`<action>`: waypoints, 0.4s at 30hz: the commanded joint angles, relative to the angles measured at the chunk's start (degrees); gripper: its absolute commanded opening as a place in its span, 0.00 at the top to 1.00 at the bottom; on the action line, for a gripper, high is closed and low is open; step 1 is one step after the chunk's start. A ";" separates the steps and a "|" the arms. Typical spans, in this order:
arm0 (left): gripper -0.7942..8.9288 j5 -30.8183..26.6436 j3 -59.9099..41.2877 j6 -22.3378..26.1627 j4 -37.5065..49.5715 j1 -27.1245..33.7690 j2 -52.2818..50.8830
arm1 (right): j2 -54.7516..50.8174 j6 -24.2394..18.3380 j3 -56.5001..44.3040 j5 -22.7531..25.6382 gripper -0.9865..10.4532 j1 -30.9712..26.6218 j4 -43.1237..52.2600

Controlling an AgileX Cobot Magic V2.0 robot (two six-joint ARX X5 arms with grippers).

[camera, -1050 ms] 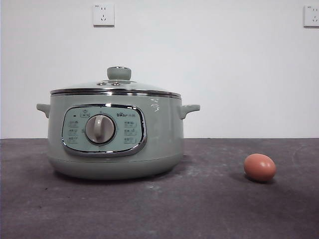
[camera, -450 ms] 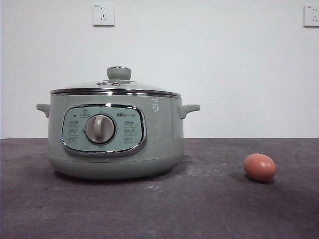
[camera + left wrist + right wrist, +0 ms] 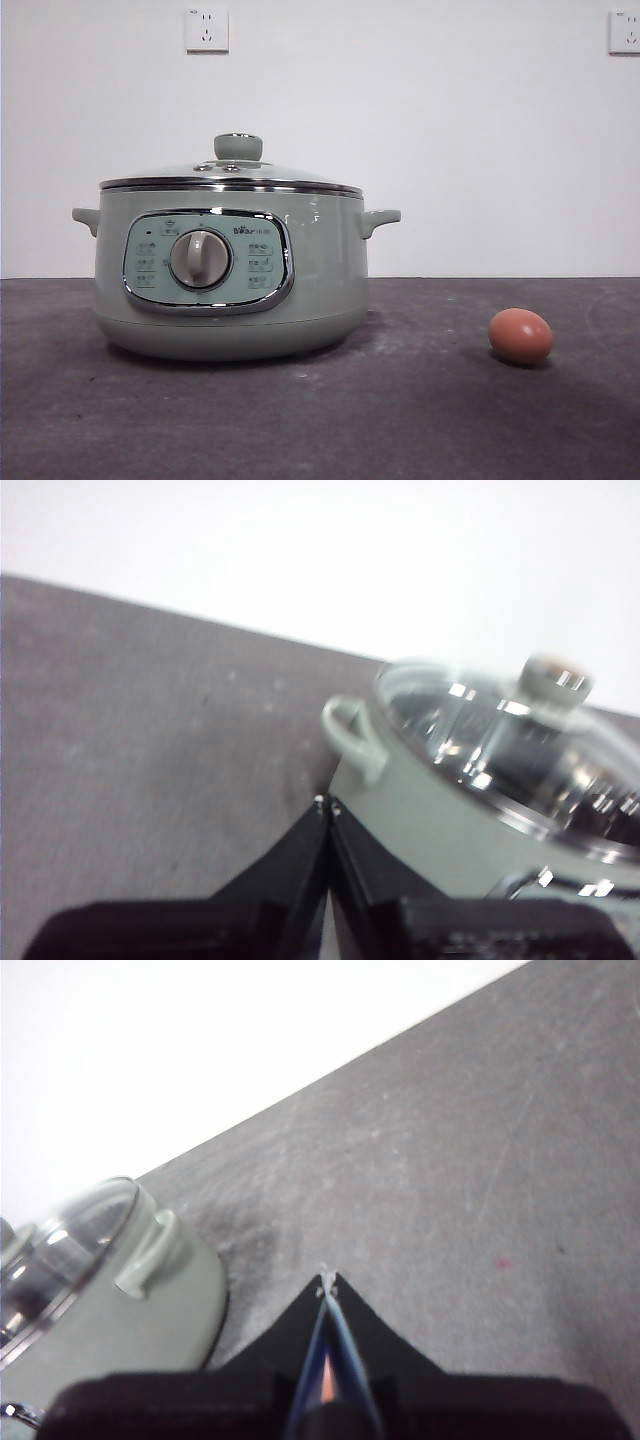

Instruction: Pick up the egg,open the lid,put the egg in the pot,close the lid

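While nothing has moved, the egg (image 3: 520, 336) lies beside the pot (image 3: 235, 270).

Both wrist views are blurred. Beside the left gripper (image 3: 327, 802), the pot (image 3: 440, 820) runs off the frame edge, its lid (image 3: 500, 740) smeared. Near the right gripper (image 3: 327, 1280), one handle and part of the pot's wall and lid show. Panel lettering in the front view is too small to read
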 commanded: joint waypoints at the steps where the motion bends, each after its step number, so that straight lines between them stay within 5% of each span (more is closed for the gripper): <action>1: 0.92 0.61 3.69 -0.17 0.26 0.13 3.96 | 5.40 -2.14 4.33 0.02 0.92 0.11 0.39; 12: 0.92 10.36 20.94 0.33 -2.10 0.11 25.70 | 25.83 -10.01 22.67 -1.95 0.92 0.11 -3.08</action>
